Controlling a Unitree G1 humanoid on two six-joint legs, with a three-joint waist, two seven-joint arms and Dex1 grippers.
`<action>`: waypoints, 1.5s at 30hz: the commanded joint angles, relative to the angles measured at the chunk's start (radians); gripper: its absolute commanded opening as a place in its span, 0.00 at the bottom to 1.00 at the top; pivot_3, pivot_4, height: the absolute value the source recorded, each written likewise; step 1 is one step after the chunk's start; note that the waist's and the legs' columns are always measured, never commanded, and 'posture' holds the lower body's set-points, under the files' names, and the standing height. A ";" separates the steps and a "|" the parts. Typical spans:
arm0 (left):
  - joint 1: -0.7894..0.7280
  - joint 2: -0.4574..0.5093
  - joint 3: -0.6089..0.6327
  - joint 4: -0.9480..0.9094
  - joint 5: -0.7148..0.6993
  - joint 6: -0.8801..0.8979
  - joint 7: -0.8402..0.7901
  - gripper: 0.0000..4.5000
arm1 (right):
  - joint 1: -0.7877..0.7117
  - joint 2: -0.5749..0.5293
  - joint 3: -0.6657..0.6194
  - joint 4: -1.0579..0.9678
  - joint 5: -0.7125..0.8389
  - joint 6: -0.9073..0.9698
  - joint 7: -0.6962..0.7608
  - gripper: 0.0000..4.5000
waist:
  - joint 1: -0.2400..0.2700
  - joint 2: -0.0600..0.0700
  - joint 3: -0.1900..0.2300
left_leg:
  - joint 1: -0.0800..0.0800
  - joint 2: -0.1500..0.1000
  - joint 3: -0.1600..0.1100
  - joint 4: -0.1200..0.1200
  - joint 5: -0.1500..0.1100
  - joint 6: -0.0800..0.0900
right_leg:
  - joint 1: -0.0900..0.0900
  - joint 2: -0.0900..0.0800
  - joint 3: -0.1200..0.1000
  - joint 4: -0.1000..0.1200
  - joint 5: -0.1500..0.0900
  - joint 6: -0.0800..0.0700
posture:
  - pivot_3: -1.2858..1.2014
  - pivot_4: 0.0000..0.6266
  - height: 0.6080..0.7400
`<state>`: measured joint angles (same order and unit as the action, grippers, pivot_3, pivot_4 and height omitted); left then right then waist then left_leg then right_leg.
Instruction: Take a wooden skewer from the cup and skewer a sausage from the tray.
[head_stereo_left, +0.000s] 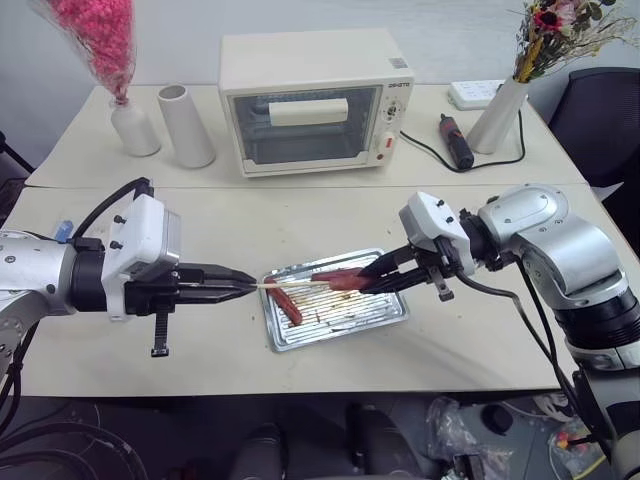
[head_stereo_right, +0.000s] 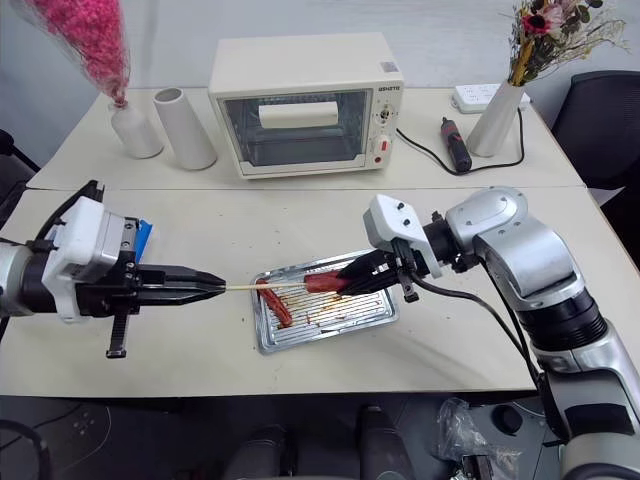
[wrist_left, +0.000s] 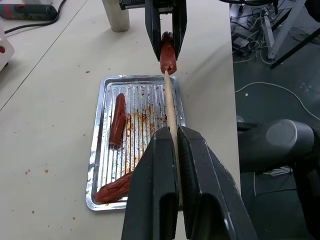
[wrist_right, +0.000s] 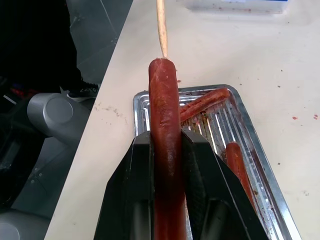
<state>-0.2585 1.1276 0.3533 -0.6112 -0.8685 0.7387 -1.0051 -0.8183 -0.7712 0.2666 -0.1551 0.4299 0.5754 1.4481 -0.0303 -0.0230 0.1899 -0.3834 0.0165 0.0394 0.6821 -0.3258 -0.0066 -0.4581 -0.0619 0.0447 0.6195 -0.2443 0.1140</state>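
Your left gripper (head_stereo_left: 240, 285) pinches the wooden skewer (wrist_left: 170, 107), its tip touching the sausage (wrist_right: 165, 130) clamped in your right gripper (head_stereo_left: 372, 282); two sausages (wrist_left: 118, 120) lie in the tray (wrist_left: 97, 145).

Right gripper (wrist_right: 167, 150) clamping a sausage (wrist_right: 165, 125) lengthwise between its two black fingers. The wooden skewer (wrist_right: 161, 25) tip meets the sausage's far end. Two more sausages (wrist_right: 205, 102) lie in the tray (wrist_right: 270, 185) beneath.

Shiny ribbed metal tray (head_stereo_left: 385, 315), glossy sausage (wrist_right: 165, 125), pale matt wood skewer (wrist_left: 170, 102).
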 joint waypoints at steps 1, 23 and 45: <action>0.001 0.007 0.032 -0.011 0.003 -0.017 -0.004 0.00 | -0.021 -0.001 -0.026 -0.011 0.006 -0.013 0.003 0.16 | 0.000 0.000 0.000 | 0.000 0.000 0.000 0.000 0.000 0.000 | 0.000 0.000 0.000 0.000 0.000 0.000 | 0.52 0.24 1.00; -0.045 -0.011 -0.027 -0.005 0.010 -0.027 0.005 0.00 | -0.050 0.029 -0.040 -0.096 0.060 0.047 -0.034 0.16 | 0.000 0.000 0.000 | 0.000 0.000 0.000 0.000 0.000 0.000 | 0.000 0.000 0.000 0.000 0.000 0.000 | 0.52 0.24 1.00; -0.082 -0.071 -0.113 0.018 0.105 -0.070 0.032 0.00 | -0.105 0.076 -0.021 -0.081 0.033 0.055 -0.051 0.46 | 0.000 0.000 0.000 | -0.001 0.000 -0.001 0.000 0.000 0.000 | -0.001 0.000 0.001 0.002 0.000 0.000 | 0.52 0.24 1.00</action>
<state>-0.3434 1.0581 0.2137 -0.5757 -0.7763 0.6821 -0.9834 -0.9041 -0.6952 0.2658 -0.2202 0.4510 0.6358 1.4013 -0.0302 -0.0230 0.1898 -0.3841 0.0166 0.0388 0.6825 -0.3257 -0.0066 -0.4593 -0.0616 0.0450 0.6210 -0.2443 0.1140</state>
